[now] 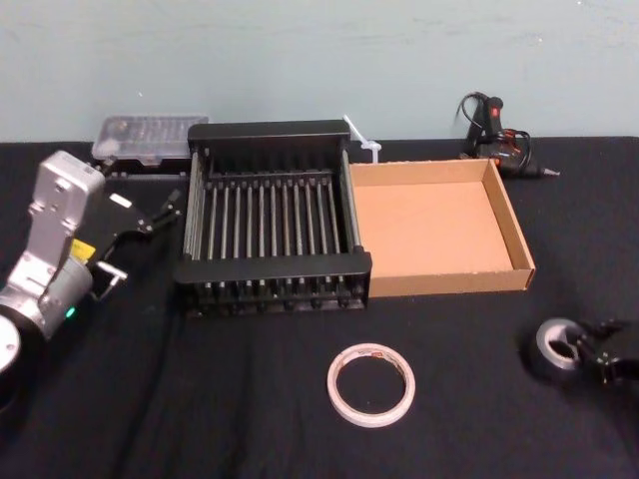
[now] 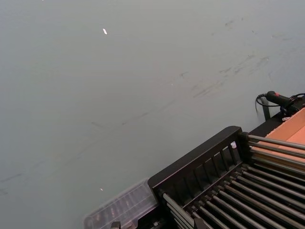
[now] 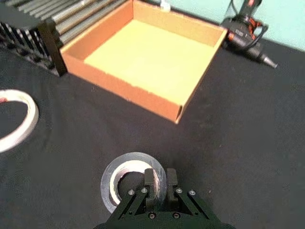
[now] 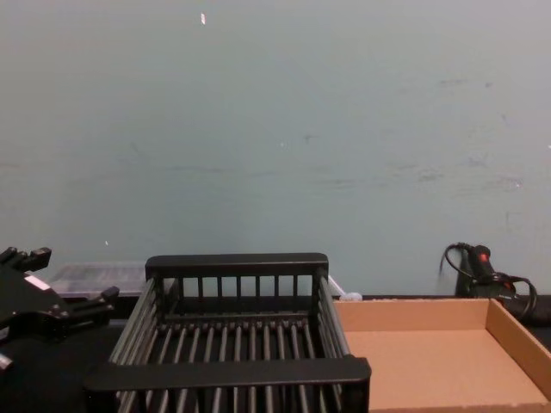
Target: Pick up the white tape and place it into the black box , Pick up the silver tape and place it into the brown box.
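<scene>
The right gripper [image 3: 160, 181] is at the near right of the table [image 1: 200, 419], its 2 fingers clenched on the rim of the silver tape [image 3: 131, 160], nearer than the brown box [image 3: 119, 90]. The white tape [image 1: 370, 384] lies flat just near of the black box [image 1: 270, 132]. The left gripper [image 1: 160, 212] hovers left of that box, fingers spread.

Finding a clear plastic case [image 1: 150, 138] lying flat at the far left edge of the black-covered table [image 1: 200, 399], holding rows of small dark pieces. Seeing a black power tool [image 1: 497, 135] with red markings resting on its side at the far right edge, trailing a looped black cord. Noticing a small white plastic piece [image 1: 361, 142] sticking up near the middle of the far edge. Facing a pale blue-green wall [image 1: 300, 60] rising behind the table, carrying faint scuffs and smudges.
</scene>
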Robot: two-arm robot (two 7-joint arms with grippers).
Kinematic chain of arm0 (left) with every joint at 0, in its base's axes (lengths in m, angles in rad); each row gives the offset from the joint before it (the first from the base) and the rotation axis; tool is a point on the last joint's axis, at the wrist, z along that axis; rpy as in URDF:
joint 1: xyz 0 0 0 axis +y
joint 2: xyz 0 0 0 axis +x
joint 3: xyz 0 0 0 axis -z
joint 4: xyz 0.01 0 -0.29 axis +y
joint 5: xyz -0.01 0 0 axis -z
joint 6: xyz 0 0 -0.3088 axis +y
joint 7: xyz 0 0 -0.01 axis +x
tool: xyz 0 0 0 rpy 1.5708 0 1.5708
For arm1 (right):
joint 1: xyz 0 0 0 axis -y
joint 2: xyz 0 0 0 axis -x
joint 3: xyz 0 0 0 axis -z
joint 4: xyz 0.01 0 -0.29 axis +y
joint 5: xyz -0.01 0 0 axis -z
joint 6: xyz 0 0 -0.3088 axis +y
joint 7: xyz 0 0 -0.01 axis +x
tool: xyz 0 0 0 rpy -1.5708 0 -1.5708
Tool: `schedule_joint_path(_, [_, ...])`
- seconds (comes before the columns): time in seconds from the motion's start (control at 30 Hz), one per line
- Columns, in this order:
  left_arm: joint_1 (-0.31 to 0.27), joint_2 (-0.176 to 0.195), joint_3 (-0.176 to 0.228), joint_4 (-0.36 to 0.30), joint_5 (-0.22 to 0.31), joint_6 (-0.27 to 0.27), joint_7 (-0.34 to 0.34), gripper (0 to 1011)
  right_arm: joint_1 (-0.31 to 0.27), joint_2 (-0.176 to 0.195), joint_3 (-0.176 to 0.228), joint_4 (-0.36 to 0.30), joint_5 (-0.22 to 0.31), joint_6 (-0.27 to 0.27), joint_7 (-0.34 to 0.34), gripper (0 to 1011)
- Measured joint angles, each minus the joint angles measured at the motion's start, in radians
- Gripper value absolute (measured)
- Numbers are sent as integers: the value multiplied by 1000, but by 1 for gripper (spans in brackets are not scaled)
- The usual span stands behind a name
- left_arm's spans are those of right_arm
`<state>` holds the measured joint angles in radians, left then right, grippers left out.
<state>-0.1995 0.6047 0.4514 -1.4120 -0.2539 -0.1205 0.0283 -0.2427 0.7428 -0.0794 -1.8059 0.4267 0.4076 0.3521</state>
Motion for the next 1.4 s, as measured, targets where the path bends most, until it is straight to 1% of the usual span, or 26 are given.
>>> schedule_joint_path(0.2, [0,0,0,0,0,0,0,1001,18,-8,13,-19,10,-12,-5,158])
schedule_joint_path(0.27, [0,0,0,0,0,0,0,1002,36,-14,12,-19,10,-15,-10,159])
schedule_joint_path(0.53, [0,0,0,0,0,0,0,1001,115,-43,-17,10,-5,-19,-27,159])
schedule_joint_path(0.63, [0,0,0,0,0,0,0,1001,159,-62,-34,30,-17,-18,-34,159])
schedule_joint_path(0.73, [0,0,0,0,0,0,0,1001,189,-75,-47,48,-25,-18,-37,159])
schedule_joint_path(0.83, [0,0,0,0,0,0,0,1001,240,-97,-72,83,-41,-18,-36,158])
schedule_joint_path(0.9, [0,0,0,0,0,0,0,1001,258,-104,-82,96,-47,-18,-34,158])
schedule_joint_path(1.07, [0,0,0,0,0,0,0,1001,326,-133,-124,149,-73,-22,-20,158])
schedule_joint_path(1.2, [0,0,0,0,0,0,0,1001,363,-151,-147,181,-88,-27,-11,158])
schedule_joint_path(1.3, [0,0,0,0,0,0,0,1001,407,-175,-176,220,-104,-33,1,158])
schedule_joint_path(1.33, [0,0,0,0,0,0,0,1001,407,-175,-176,220,-104,-33,1,158])
schedule_joint_path(1.4, [0,0,0,0,0,0,0,1001,430,-189,-189,241,-114,-37,5,158])
